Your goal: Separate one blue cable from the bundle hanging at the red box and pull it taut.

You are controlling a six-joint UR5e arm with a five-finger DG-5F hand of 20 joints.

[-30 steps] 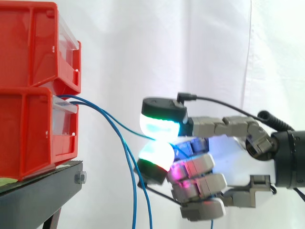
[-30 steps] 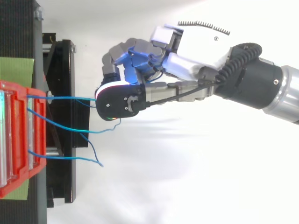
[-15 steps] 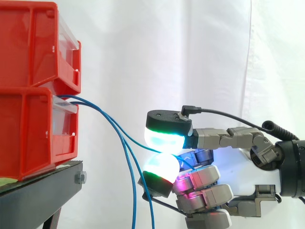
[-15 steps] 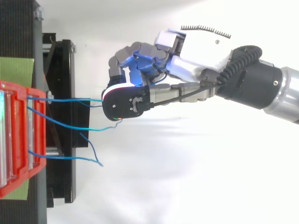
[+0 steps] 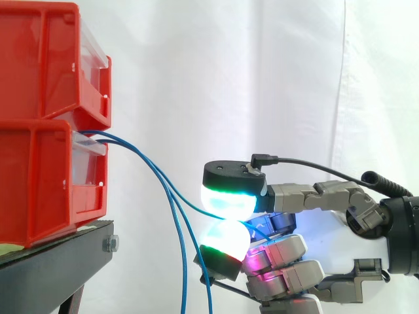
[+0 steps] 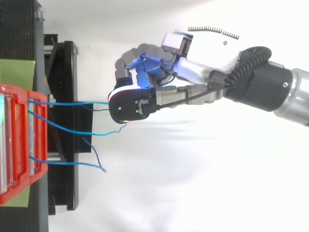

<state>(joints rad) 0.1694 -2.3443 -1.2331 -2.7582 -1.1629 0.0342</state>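
Note:
Several thin blue cables (image 5: 163, 190) leave the front of the lower red box (image 5: 39, 183) and hang down past the stand. In the side view my hand (image 5: 288, 252) comes in from the right, at about the box's level. Its thumb pad (image 5: 229, 196) and one fingertip (image 5: 224, 241) pinch one blue cable (image 6: 77, 103) between them. That cable runs nearly straight from the box to the pinch in the top view. The other fingers are curled under the palm. Two more blue cables (image 6: 72, 129) hang loose beside it.
A second red box (image 5: 52, 59) is stacked on the lower one. Both stand on a black stand (image 5: 59, 261) with a bolt at its edge. A white curtain hangs behind. Free room lies right of the stand.
My hand has moved down and slightly away from the box with the cable still pinched. In the top view the pinched cable's run has grown longer and straighter.

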